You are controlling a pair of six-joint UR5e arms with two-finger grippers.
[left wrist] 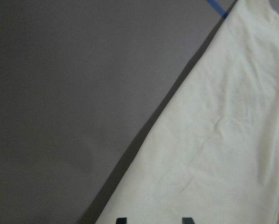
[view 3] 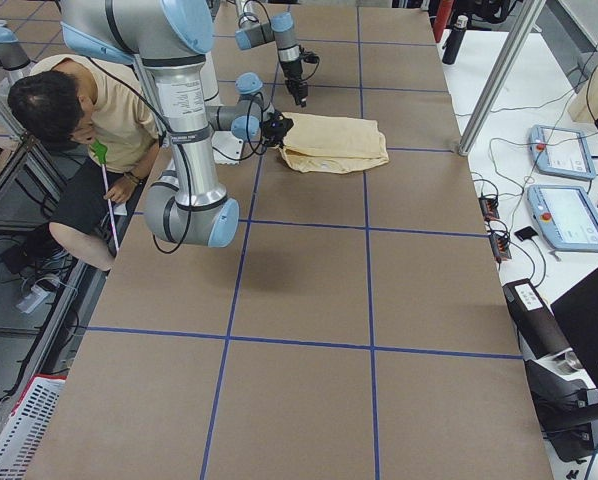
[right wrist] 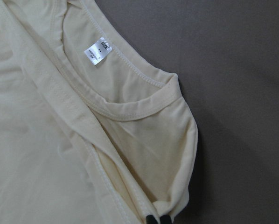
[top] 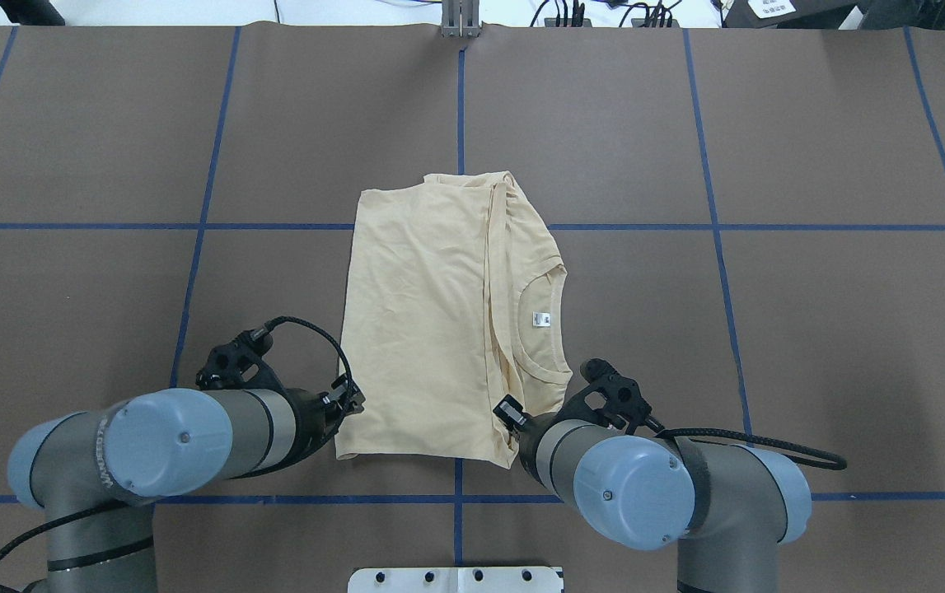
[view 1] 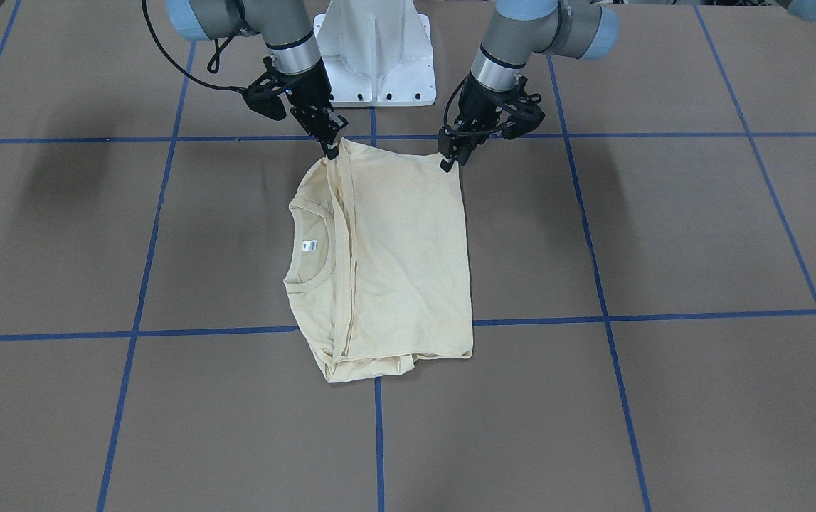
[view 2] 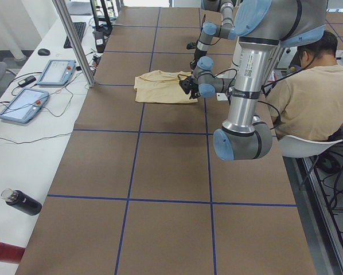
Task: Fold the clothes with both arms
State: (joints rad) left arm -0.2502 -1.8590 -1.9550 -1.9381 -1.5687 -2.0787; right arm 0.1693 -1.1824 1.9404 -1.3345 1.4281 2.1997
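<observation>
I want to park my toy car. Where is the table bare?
Bare table lies beyond the T-shirt, and on both sides past the blue tape lines. It is crowded near the robot: the left gripper and right gripper sit at the shirt's near corners.

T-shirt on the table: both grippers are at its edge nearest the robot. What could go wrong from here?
1. The right gripper looks shut on a bunched corner of the T-shirt, while the left gripper shows its fingertips apart; a lift now might pull only one corner and skew the fold.
2. Several layers meet at that corner; the right gripper may hold only some, and the rest could slip out.
</observation>
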